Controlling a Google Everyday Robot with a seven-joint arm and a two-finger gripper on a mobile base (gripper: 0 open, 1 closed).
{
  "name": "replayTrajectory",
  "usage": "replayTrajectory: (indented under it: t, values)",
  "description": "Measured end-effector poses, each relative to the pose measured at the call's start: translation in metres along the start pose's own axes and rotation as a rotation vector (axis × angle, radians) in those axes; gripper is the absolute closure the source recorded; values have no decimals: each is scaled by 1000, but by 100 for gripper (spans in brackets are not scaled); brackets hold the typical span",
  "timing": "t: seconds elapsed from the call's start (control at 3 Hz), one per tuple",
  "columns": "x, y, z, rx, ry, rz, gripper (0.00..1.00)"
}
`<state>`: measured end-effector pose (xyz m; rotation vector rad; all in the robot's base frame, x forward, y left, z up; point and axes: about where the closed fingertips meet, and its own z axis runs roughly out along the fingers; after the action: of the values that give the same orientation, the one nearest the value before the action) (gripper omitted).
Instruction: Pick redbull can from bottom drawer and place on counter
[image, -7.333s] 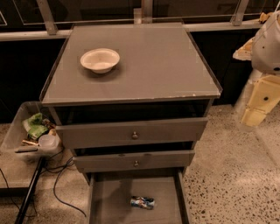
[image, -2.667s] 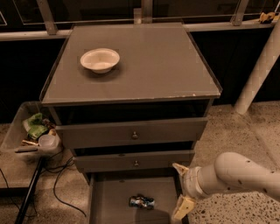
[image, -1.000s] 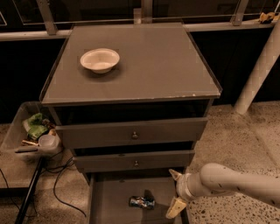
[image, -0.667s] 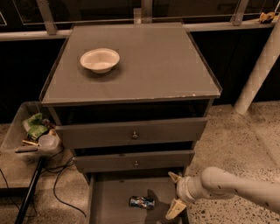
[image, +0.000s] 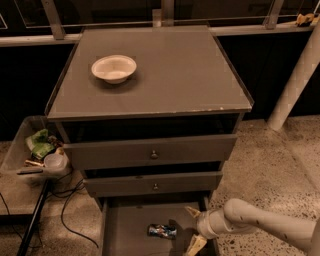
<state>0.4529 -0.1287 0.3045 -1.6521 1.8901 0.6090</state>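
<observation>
Two-fingered tool (image: 194, 228) gapes beside redbull can (image: 162, 230) — bottom drawer (image: 125, 231) front cropped.

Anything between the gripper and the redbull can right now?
Nothing visible. The gripper sits open inside the bottom drawer, just right of the redbull can, which lies on its side. Only bare drawer floor separates them.
</observation>
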Motion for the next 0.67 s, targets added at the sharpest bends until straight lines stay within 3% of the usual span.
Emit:
replayTrajectory:
  t: [0.33,0.67]
  values:
    - [16,-18,62,-70,-67,2,0]
    - [16,-18,62,-70,-67,2,0]
